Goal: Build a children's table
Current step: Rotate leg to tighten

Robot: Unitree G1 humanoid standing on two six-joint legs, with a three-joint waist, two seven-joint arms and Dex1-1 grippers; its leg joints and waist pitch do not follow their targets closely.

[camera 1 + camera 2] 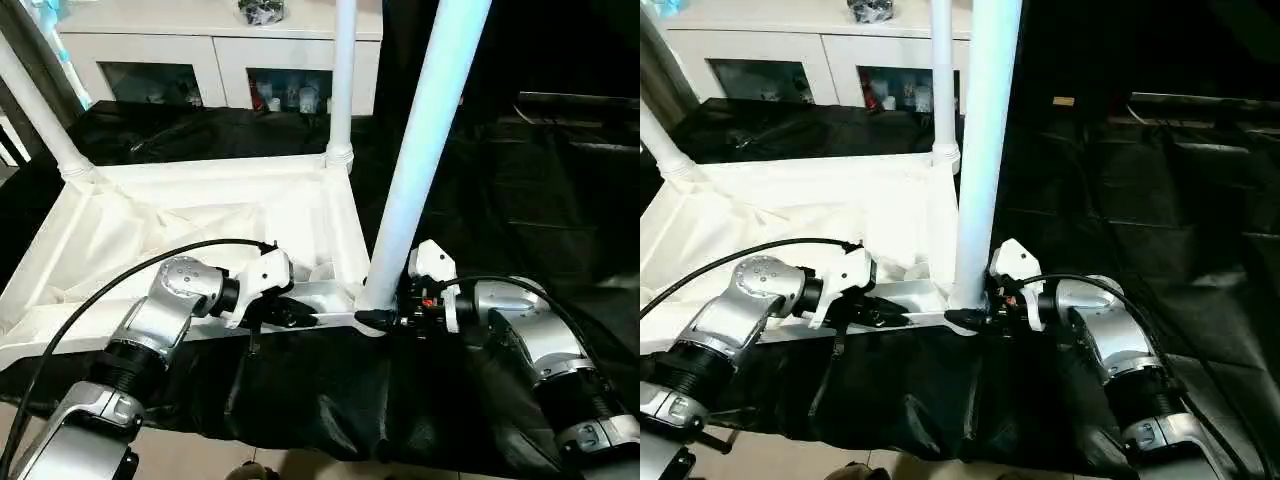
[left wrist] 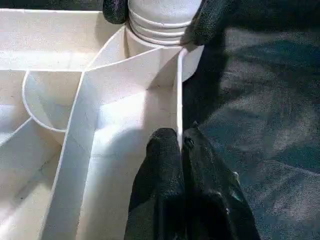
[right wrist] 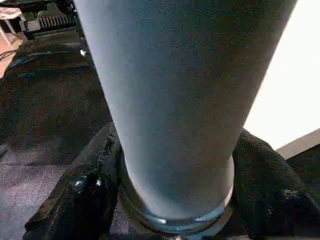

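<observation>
White leg (image 1: pixel 425 150) upright at frame centre, base at corner socket; right gripper (image 1: pixel 392 318) clenched round base. Left gripper (image 2: pixel 181 150) pinches tabletop (image 1: pixel 150 225) rim, beside.

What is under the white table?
A black cloth lies under the upside-down tabletop, spreading out past its edges. What is beneath the cloth, and the part right under the tabletop, is covered.

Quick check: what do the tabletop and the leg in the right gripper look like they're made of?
Tabletop: looks like white moulded plastic, with thin ribs underneath and a dull sheen. Leg in the right gripper: likely smooth white plastic tube with a soft gloss, though painted metal can't be excluded.
</observation>
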